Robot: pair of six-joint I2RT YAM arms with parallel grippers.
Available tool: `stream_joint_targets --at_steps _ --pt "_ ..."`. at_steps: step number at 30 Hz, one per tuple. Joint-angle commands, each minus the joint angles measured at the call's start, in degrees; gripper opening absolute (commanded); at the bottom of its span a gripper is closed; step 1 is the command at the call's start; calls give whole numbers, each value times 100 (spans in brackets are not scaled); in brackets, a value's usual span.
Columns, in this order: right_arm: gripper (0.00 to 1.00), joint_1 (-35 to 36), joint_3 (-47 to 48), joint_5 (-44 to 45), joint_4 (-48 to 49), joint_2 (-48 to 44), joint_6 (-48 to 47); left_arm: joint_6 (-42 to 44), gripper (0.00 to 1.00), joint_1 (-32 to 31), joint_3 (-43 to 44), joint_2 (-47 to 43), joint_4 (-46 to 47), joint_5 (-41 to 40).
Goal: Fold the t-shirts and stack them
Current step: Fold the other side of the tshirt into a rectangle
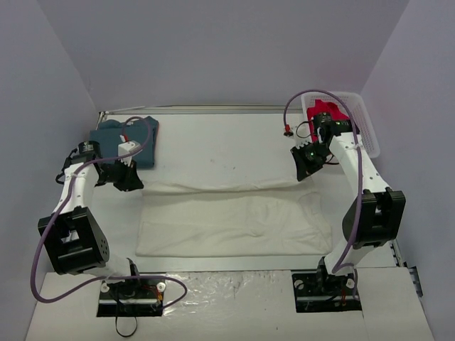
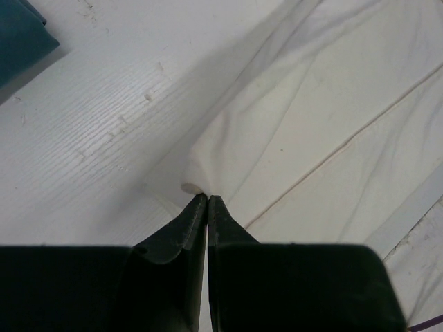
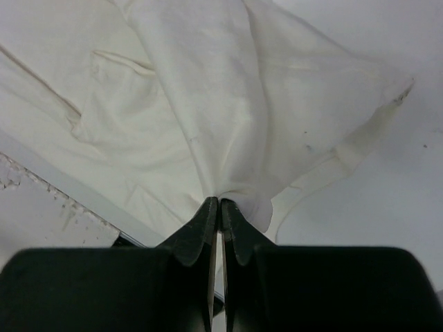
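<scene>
The cream-white t-shirt (image 1: pixel 234 224) lies spread across the middle of the table (image 1: pixel 227 142). Its long axis runs left to right, and it spans most of the way between the two arms. Its near edge lies flat and roughly straight, just short of the arm bases. Its far edge is drawn into a taut line between the two held corners, with a narrow band of cloth doubled over along it.

The left gripper (image 2: pixel 208 199) has its jaws pressed together on the shirt's far-left corner, a small roll of cloth showing at the tips. The right gripper (image 3: pixel 219 203) is likewise clamped on the far-right corner, folds fanning out from the pinch.

Beyond the far edge, bare tabletop runs back to the rear wall. That stretch is bounded on the left by the teal-blue t-shirt (image 1: pixel 126 141), which lies folded in the far-left corner just behind the left gripper. On the right is the white basket (image 1: pixel 362 124) with the red t-shirt (image 1: pixel 327 114) bunched inside. The right side of the cream shirt ends well short of the table's right edge.
</scene>
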Motion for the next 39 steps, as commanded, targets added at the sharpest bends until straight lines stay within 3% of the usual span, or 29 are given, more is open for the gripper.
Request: stream_joint_targets --at_steps 1,19,39 --pt "0 -34 -249 345 -380 -392 -222 952 2 179 49 -233 -500 286" --pt "0 -280 -574 548 -775 -849 -433 2887 3 346 -461 -444 -1238 480" --pt "0 -262 -1242 460 -1153 -1210 -776 4136 4 372 -540 -655 -1985 480"
